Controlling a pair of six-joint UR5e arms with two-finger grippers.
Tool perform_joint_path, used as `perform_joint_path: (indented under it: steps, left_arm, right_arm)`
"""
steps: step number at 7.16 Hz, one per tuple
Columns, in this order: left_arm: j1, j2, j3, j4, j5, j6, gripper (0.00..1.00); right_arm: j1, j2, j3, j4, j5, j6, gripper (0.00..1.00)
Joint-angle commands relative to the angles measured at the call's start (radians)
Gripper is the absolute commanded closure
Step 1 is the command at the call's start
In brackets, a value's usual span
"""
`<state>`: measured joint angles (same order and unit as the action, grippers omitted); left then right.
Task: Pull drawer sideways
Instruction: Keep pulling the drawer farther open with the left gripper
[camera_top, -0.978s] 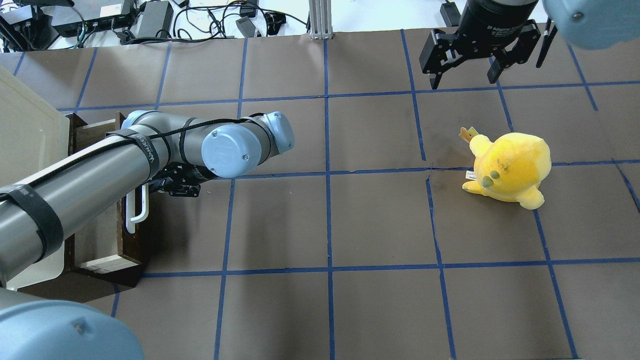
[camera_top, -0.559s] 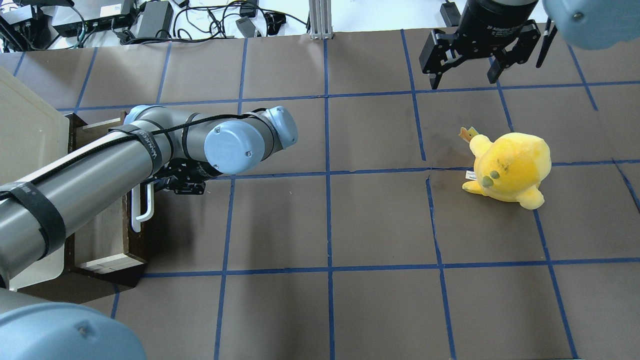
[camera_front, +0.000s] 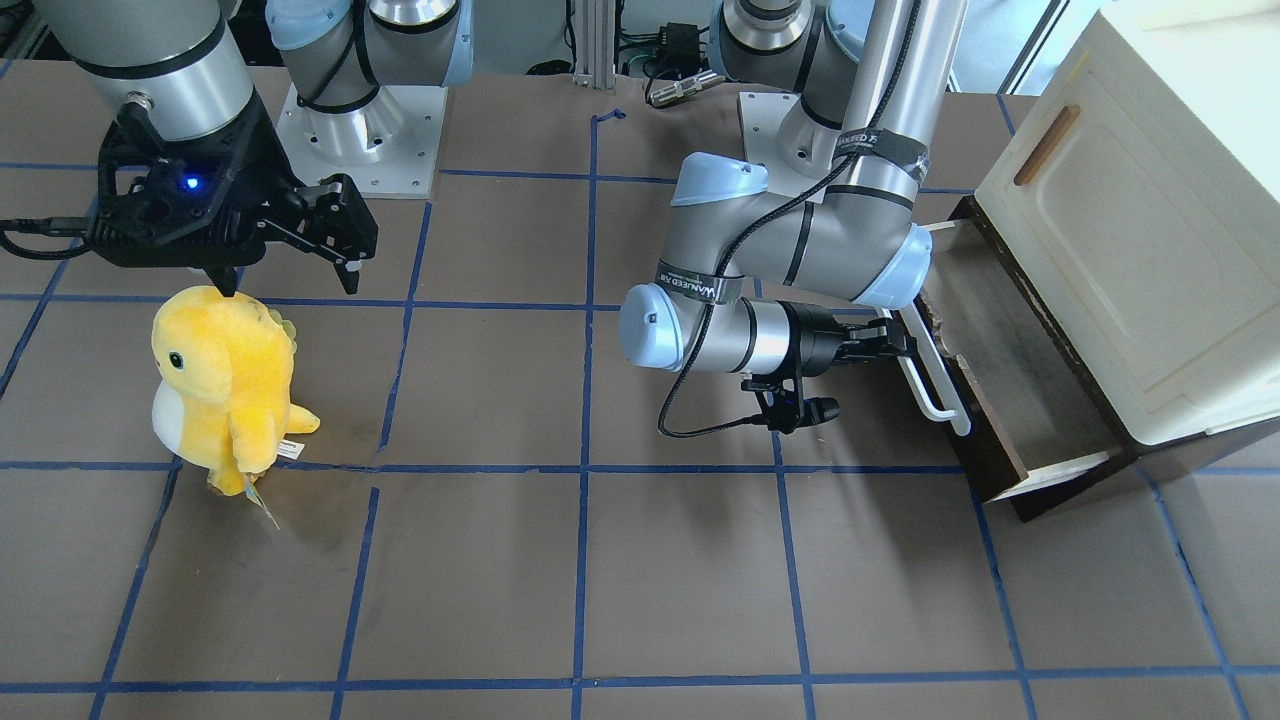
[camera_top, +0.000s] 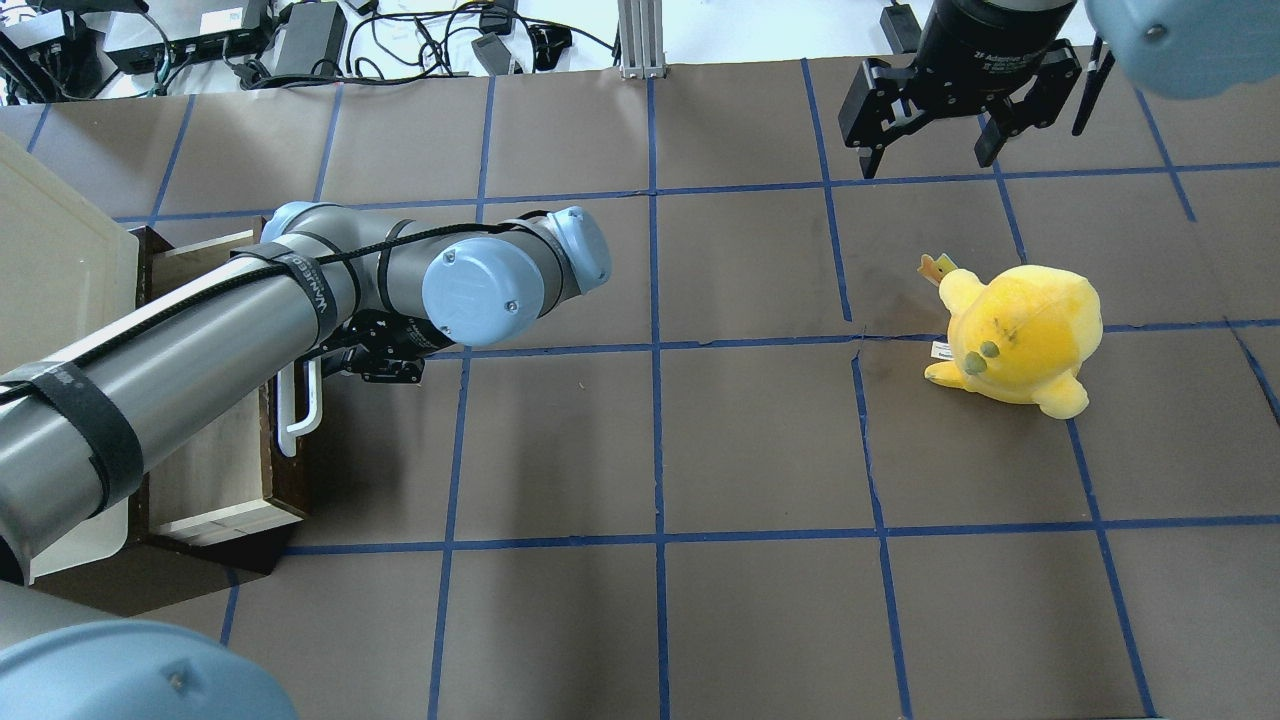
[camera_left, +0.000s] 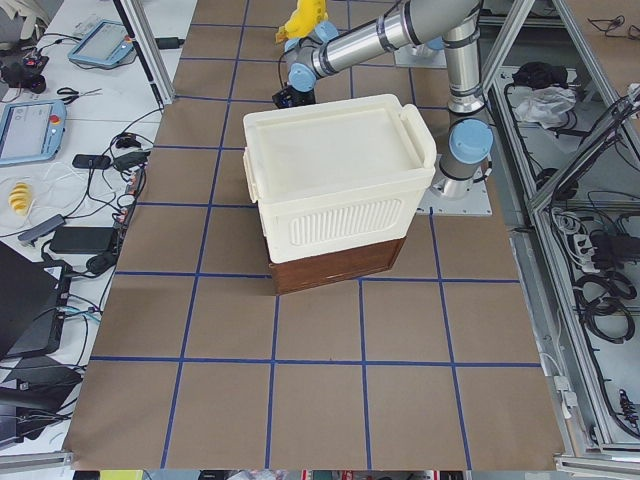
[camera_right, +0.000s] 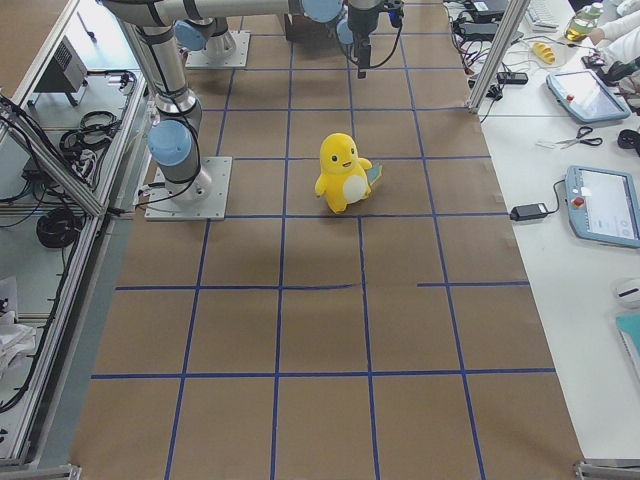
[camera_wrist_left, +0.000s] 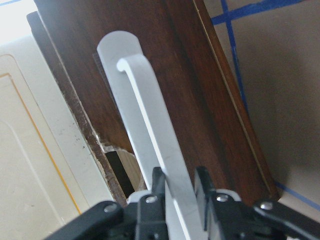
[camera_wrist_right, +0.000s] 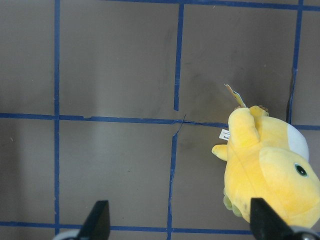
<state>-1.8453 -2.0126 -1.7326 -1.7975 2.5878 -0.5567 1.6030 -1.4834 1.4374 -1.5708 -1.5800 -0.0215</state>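
The dark brown wooden drawer (camera_front: 1010, 370) sticks partly out from under the cream-white cabinet (camera_front: 1150, 250), and its pale inside shows in the overhead view (camera_top: 215, 460). Its long white bar handle (camera_front: 935, 385) runs along the front. My left gripper (camera_front: 893, 345) is shut on the upper part of this handle. In the left wrist view the fingers (camera_wrist_left: 205, 185) pinch the white bar (camera_wrist_left: 150, 135) against the brown front (camera_wrist_left: 200, 100). My right gripper (camera_top: 927, 160) is open and empty, hanging over the table above the plush.
A yellow plush toy (camera_top: 1020, 335) stands on the brown paper-covered table under the right gripper and also shows in the right wrist view (camera_wrist_right: 270, 170). The cabinet (camera_top: 50, 260) stands on the table's left half. Cables and power bricks (camera_top: 300, 40) lie beyond the far edge.
My left gripper has moved toward the table's middle with the white handle in it. The drawer has slid further out of the cabinet. The right arm has not moved.
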Motion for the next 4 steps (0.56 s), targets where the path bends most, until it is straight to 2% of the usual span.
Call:
perform_joint_path:
  steps: [1, 3, 4]
  left_arm:
    - [-0.012, 0.0, 0.008, 0.001, -0.011, 0.001, 0.74]
    - [-0.017, -0.002, 0.008, 0.003, -0.012, 0.001, 0.74]
    - [-0.018, 0.0, 0.008, 0.003, -0.011, 0.001, 0.64]
  right_arm:
    - [0.0, 0.0, 0.0, 0.0, 0.0, 0.0, 0.0]
    - [0.0, 0.0, 0.0, 0.0, 0.0, 0.0, 0.0]
    - [0.0, 0.0, 0.0, 0.0, 0.0, 0.0, 0.0]
